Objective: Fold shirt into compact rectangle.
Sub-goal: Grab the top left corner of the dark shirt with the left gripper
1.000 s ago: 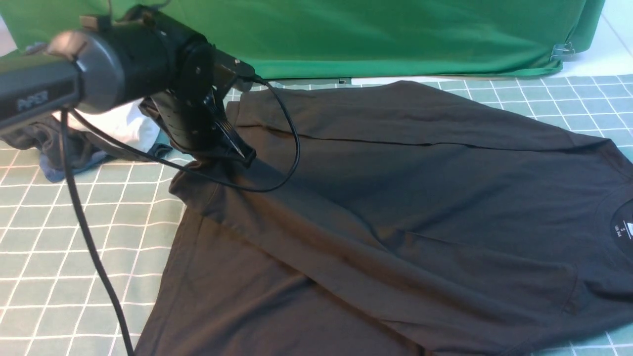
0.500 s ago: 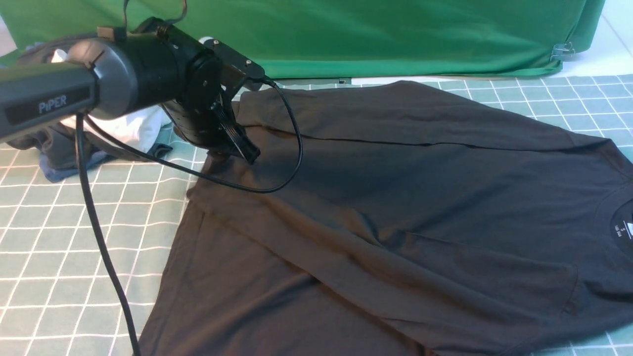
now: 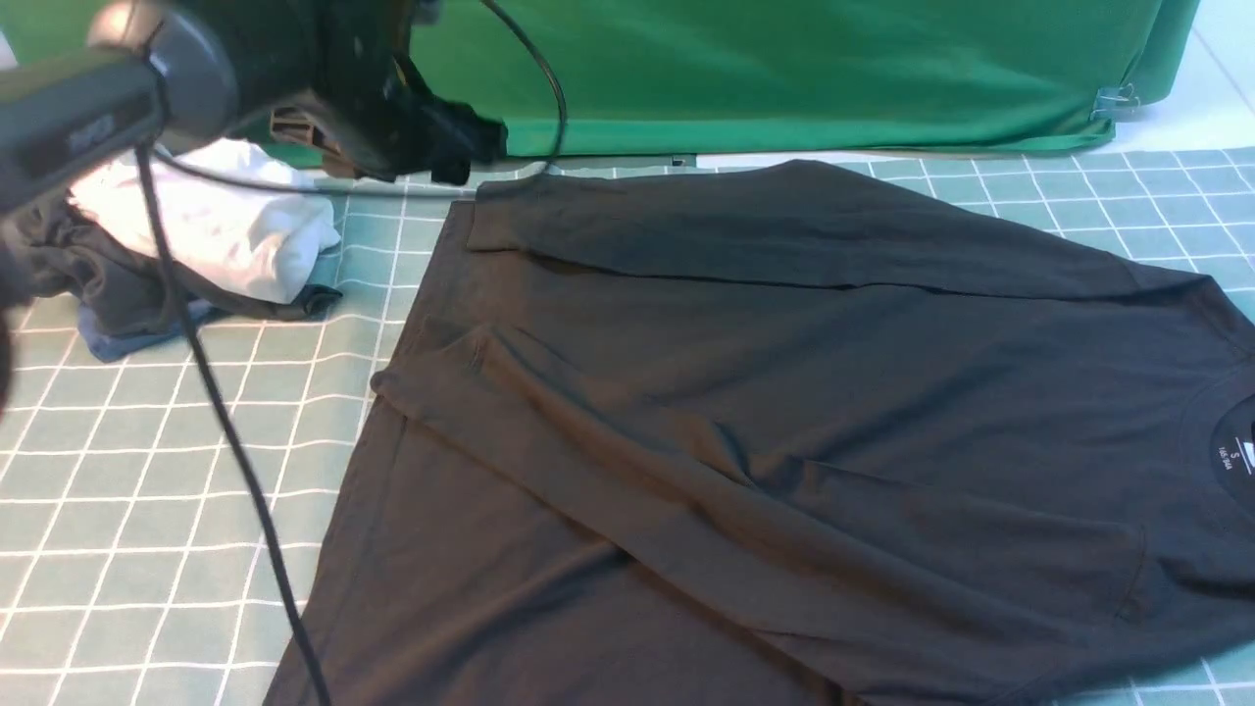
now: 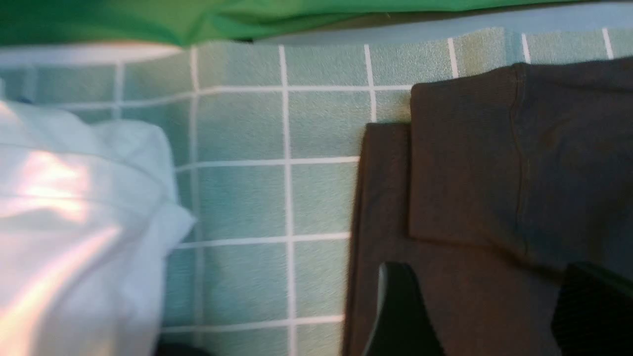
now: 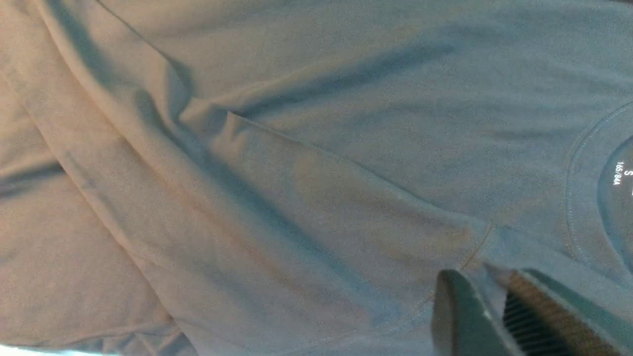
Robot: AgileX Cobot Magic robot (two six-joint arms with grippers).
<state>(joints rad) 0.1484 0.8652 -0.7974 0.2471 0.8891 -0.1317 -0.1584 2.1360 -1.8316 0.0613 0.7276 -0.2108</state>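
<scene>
Shirt position: the shirt (image 3: 784, 392) is lying spread over the checked mat (image 3: 147, 471), filling the middle and right of the front view, with the neck label (image 3: 1237, 459) sitting at the robot's right.
Fold state: the far long edge is lying turned in over the body. A nearer flap is running diagonally across it and wrinkling.
Handling: judging by the soft creases, the fabric is behaving as thin, limp and light. It is likely to be drooping from any single pinch and sliding over its own layers, but it is not fragile.
Grasp points: pinching a corner or hemmed edge through all the layers looks safest, one grip at each end of a fold line, so the span is staying taut.
Left gripper: the left gripper (image 4: 487, 277) is hovering above the shirt's far left corner, fingers spread wide and carrying nothing.
Left arm: it is reaching forward and raised, its cable (image 3: 225, 422) trailing down across the mat.
Right gripper: the right gripper (image 5: 487, 279) is hanging high near the collar with its jaws nearly together. Whether it is pinching fabric cannot be told.
Surroundings: a white garment (image 3: 225, 226) is sitting just beside the shirt's left end.
</scene>
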